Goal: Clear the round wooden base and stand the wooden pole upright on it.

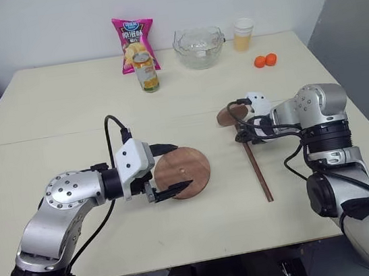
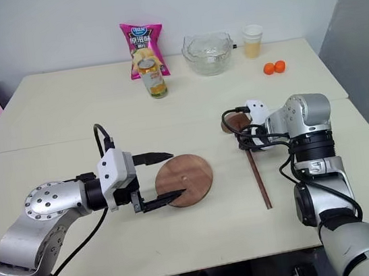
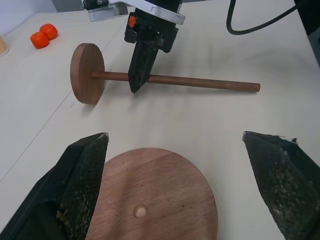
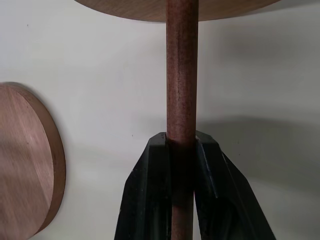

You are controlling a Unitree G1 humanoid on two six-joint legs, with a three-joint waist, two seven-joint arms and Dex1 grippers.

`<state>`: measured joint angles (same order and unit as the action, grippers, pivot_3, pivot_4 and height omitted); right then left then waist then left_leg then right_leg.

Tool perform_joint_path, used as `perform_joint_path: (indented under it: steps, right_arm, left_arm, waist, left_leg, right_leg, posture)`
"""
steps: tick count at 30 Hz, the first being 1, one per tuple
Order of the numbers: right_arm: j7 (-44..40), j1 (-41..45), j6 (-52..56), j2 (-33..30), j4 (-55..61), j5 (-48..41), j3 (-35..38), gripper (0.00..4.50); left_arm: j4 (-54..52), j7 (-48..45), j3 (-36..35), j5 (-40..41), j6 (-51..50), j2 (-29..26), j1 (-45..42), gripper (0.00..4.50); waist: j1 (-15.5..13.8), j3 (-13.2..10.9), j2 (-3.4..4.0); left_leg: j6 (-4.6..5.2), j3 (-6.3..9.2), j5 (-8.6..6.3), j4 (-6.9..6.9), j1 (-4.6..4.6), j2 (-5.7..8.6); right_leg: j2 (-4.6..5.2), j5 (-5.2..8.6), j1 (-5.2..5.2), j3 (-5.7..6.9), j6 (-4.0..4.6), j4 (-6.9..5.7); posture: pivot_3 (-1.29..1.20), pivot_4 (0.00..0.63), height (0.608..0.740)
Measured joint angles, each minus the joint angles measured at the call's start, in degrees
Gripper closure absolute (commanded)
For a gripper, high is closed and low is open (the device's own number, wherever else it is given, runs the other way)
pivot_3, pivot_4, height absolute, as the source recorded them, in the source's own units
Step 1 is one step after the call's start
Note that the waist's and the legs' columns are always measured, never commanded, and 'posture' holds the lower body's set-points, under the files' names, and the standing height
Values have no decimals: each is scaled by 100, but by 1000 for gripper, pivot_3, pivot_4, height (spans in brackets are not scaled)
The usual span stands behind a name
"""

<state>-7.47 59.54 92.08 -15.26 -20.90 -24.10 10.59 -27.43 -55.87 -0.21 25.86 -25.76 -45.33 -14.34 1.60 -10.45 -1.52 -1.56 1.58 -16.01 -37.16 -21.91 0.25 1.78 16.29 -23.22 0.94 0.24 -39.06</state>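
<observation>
Wooden pole [image 1: 259, 170] lying flat on the table [image 1: 64, 99] — right gripper [image 3: 138, 82] clamped on it.
Far edge: glass bowl [image 1: 199, 47], contents can't tell; cup [image 1: 244, 34] with yellowish liquid; chip bag [image 1: 134, 43]; can [image 1: 147, 71]; two orange balls [image 1: 265, 60] at far right. Round wooden base [image 1: 183, 172] lies bare at centre, well left of the pole — left gripper [image 1: 168, 169] has its fingers spread apart around the base's left edge. The pole's disc end points far.

Two rounded silver-grey metal arms with ringed screw heads (small and dark) at the joints; black cables looping along both; white boxy wrist housings; black tapered two-finger left gripper [image 1: 168, 169]; matching right gripper [image 3: 141, 75].
</observation>
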Motion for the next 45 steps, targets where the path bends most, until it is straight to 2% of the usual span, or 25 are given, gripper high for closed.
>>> perform_joint_path:
  steps: [7,12,16,19,21,24,28,36,45]
  right_arm:
    - [44,370,-324,79,178,78,642,4249]
    - [-793,-120,-1189,30,1617,-434,569,4249]
    - [-1516,-1063,-2000,259,2900,-892,314,4249]
    - [-2331,-1774,-3330,255,3885,-923,-480,4249]
    - [-2579,-1961,-3788,239,4078,-853,-764,4250]
    - [-3142,-2099,-4952,309,4072,-548,-1364,4250]
    - [-3585,-2172,-6836,895,3541,-17,-2071,4250]
    - [-3655,-2358,-8125,1169,2638,486,-2399,4250]
    - [-3668,-2484,-8723,1315,2179,625,-2509,4251]
  left_arm:
    - [2,-105,-244,12,-5,-296,444,0]
    - [-48,89,-1094,208,-208,-399,946,0]
    - [-267,305,-1813,343,-395,-379,1614,0]
    - [-528,277,-2278,400,-391,-358,2297,0]
    - [-490,225,-2328,352,-373,-365,2496,0]
    - [-402,53,-2481,324,-240,-412,2628,0]
    - [-170,-228,-2428,177,39,-543,2700,0]
    - [-123,-319,-1931,198,-55,-701,2278,0]
    - [-129,-352,-1799,204,-134,-738,2253,0]
  waist:
    - [10,0,1]
    - [14,3,-4]
    - [37,5,-7]
    - [20,7,-9]
    - [22,7,-9]
    - [22,8,-10]
    - [23,11,-16]
    - [6,17,-25]
    - [9,17,-25]
  left_leg:
    - [1,-7,0,2,0,-2]
    - [1,-7,-1,6,0,-4]
    - [2,-10,-2,10,1,-10]
    - [3,-8,-1,4,12,-10]
    - [3,-8,-1,4,11,-10]
    - [3,-7,-1,0,16,-12]
    - [1,-8,0,1,18,-19]
    - [0,-8,0,-8,13,-19]
    - [1,-8,0,-7,15,-21]
  right_leg:
    - [-1,-1,-6,-7,-1,3]
    - [-2,-1,-8,-8,-2,6]
    - [-4,-1,-9,-13,-3,8]
    - [-5,-14,-2,-12,-9,8]
    - [-7,-14,-4,-12,-9,7]
    - [-9,-15,-4,-11,-8,1]
    - [-16,-17,-3,-11,-5,0]
    - [-14,-17,-3,-12,-5,2]
    - [-14,-17,-3,-11,-5,0]
  posture:
    - [0,150,740]
    - [0,150,740]
    - [0,150,740]
    - [0,150,740]
    - [0,150,740]
    - [0,150,740]
    - [0,150,740]
    - [0,150,740]
    - [0,150,740]
